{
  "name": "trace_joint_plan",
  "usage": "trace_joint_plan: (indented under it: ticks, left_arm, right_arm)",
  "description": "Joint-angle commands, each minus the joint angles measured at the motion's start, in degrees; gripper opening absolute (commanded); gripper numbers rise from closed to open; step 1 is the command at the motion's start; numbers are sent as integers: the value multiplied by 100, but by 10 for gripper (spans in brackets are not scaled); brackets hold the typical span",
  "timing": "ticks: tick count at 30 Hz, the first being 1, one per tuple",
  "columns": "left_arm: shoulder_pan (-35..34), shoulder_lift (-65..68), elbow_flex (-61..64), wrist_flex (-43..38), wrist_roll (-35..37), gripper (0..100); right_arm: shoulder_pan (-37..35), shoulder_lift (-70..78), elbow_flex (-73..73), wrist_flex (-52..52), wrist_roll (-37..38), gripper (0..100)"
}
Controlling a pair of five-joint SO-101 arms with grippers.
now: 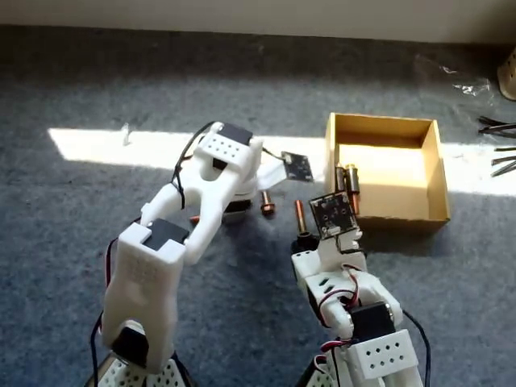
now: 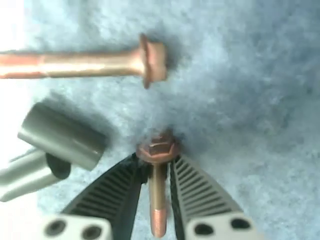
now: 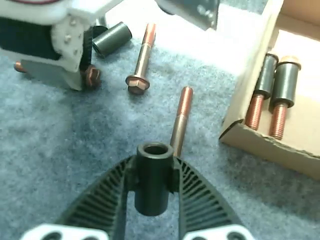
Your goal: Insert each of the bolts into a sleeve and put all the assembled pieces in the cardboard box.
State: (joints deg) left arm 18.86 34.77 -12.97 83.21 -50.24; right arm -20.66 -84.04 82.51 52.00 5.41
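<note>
My left gripper [image 2: 156,161] is shut on a copper bolt [image 2: 158,172] just below its hex head, low over the carpet. A second bolt [image 2: 85,62] and a loose dark sleeve [image 2: 62,135] lie close beyond it. My right gripper [image 3: 153,169] is shut on an upright black sleeve [image 3: 152,177], its bore facing up. A third bolt [image 3: 181,120] lies just past that sleeve. The cardboard box [image 1: 439,181] stands at the right with two assembled pieces [image 1: 346,181] against its left wall. The left gripper [image 1: 234,213] sits left of the loose bolts [image 1: 267,203].
Grey carpet covers the floor, with a bright sunlit strip [image 1: 97,145] across the middle. A plastic bag [image 1: 451,76] and dark tools [image 1: 498,125] lie at the far right behind the box. Open carpet lies to the left and in front.
</note>
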Motion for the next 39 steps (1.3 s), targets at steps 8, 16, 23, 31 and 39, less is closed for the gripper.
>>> trace_joint_plan:
  ticks: [8, 16, 23, 31, 39]
  left_arm:
    - [110, -84, -1262, 791, 879, 5]
    - [-13, -84, -2273, 1354, 1802, 5]
    - [-66, -189, -2738, 1407, 2646, 5]
    - [-453, -1077, -2721, 1371, 3209, 5]
    - [-277, -1807, -2018, 1336, 3262, 4]
  right_arm:
    - [40, -66, -40, -154, 70, 4]
    - [-435, -66, -40, -171, 70, 4]
    - [-611, -66, 75, -426, 70, 4]
    - [-620, -66, 497, -1367, 70, 4]
    - [-1059, -40, 505, -1771, 70, 4]
